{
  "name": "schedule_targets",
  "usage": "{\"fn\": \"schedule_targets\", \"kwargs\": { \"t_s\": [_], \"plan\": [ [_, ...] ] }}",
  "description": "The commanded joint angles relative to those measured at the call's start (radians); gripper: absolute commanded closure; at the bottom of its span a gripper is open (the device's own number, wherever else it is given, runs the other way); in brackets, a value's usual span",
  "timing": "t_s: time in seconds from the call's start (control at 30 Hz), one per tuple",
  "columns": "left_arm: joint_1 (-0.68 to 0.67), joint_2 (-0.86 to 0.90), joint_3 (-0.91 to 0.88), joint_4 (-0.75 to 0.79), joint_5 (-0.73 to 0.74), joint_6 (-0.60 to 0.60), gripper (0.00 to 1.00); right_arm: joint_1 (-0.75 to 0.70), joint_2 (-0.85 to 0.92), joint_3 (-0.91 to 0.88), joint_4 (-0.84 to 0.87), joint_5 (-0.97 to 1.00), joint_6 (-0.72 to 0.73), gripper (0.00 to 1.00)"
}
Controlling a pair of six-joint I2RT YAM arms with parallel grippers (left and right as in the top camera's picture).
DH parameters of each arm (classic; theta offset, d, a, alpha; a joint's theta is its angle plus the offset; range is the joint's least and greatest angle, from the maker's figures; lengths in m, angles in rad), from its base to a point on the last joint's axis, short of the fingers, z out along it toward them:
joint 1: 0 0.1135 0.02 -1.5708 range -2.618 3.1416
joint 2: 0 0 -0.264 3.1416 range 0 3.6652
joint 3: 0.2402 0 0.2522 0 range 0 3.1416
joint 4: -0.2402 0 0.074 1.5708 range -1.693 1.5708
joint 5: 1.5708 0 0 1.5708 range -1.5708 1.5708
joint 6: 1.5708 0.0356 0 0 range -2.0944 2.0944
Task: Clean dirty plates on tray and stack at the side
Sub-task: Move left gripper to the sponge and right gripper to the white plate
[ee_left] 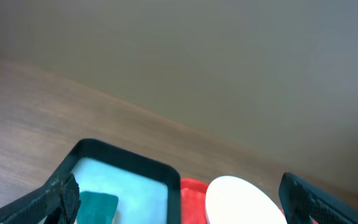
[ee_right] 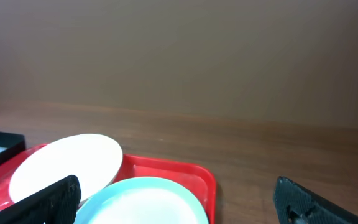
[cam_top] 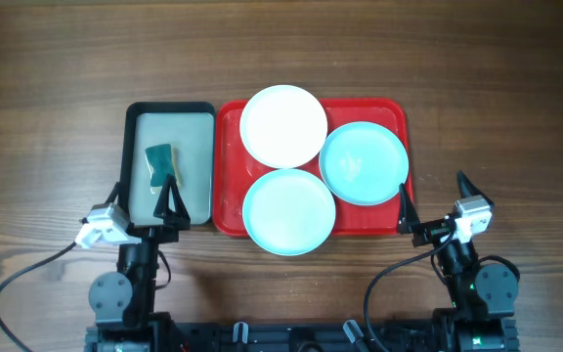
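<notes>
The red tray (cam_top: 229, 147) holds three plates. A white plate (cam_top: 282, 126) lies at the tray's top. One aqua plate (cam_top: 363, 162) lies at its right and another aqua plate (cam_top: 288, 211) at its front, overhanging the rim. My left gripper (cam_top: 145, 198) is open and empty at the near end of the black tray. My right gripper (cam_top: 435, 197) is open and empty, just right of the red tray's near corner. The left wrist view shows the white plate (ee_left: 241, 202) and red tray (ee_left: 191, 202). The right wrist view shows the white plate (ee_right: 67, 165), an aqua plate (ee_right: 145, 202) and the red tray (ee_right: 191, 171).
A smaller black-rimmed tray (cam_top: 133, 147) with a pale inside stands left of the red tray and holds a teal sponge (cam_top: 160, 161), which also shows in the left wrist view (ee_left: 98, 206). Wooden table (cam_top: 497, 117) surrounds both trays. The arm bases stand at the near edge.
</notes>
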Motion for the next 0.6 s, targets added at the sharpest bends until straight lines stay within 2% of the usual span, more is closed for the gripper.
{"fn": "schedule_targets", "kwargs": {
  "t_s": [0.0, 0.1, 0.27, 0.33, 0.43, 0.5, 0.57],
  "plan": [
    [0.006, 0.079, 0.219, -0.108, 0.019, -0.008, 0.0, -0.003, 0.021, 0.116, -0.032, -0.029, 0.025, 0.0],
    [0.006, 0.226, 0.414, -0.211, 0.02, -0.005, 0.0, -0.003, 0.096, 0.228, -0.064, -0.027, 0.026, 0.0],
    [0.005, 0.568, 0.797, -0.461, 0.078, 0.03, 0.0, -0.003, 0.394, 0.541, -0.223, -0.047, 0.047, 0.0],
    [0.005, 0.702, 0.943, -0.59, 0.099, 0.053, 0.0, -0.003, 0.56, 0.724, -0.375, -0.051, 0.043, 0.0],
    [0.005, 0.883, 1.126, -0.773, 0.103, 0.054, 0.0, -0.003, 0.812, 1.016, -0.684, -0.079, -0.057, 0.0],
    [0.005, 0.97, 1.197, -0.842, 0.13, 0.053, 0.0, -0.003, 0.957, 1.172, -0.86, -0.079, -0.085, 0.0],
    [0.005, 1.035, 1.221, -0.856, 0.189, 0.046, 0.0, -0.003, 1.094, 1.29, -0.966, -0.083, -0.047, 0.0]
  ]
}}
